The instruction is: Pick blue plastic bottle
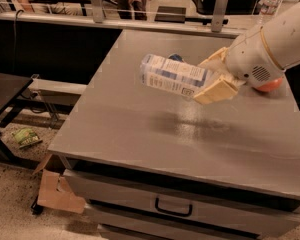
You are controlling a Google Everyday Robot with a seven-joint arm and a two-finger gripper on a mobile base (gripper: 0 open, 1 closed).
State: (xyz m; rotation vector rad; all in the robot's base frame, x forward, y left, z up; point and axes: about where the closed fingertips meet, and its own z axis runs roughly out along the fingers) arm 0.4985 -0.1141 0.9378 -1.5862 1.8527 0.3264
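The blue plastic bottle (172, 75), clear with a white-and-pale-blue label, hangs horizontally in the air above the grey table top (155, 129), its shadow on the surface below it. My gripper (213, 77) is shut on the bottle's right end, one cream finger (217, 90) in front and one behind. The white arm (272, 46) reaches in from the right. A small part of the blue-and-silver can (175, 57) peeks out behind the bottle.
An orange ball (268, 84) lies on the table under the arm. A distant clear water bottle (269, 2) stands at the back right. The table has drawers (172, 206) in front. A black bench (5, 91), cardboard (55, 191) and a green packet (26, 136) are at left.
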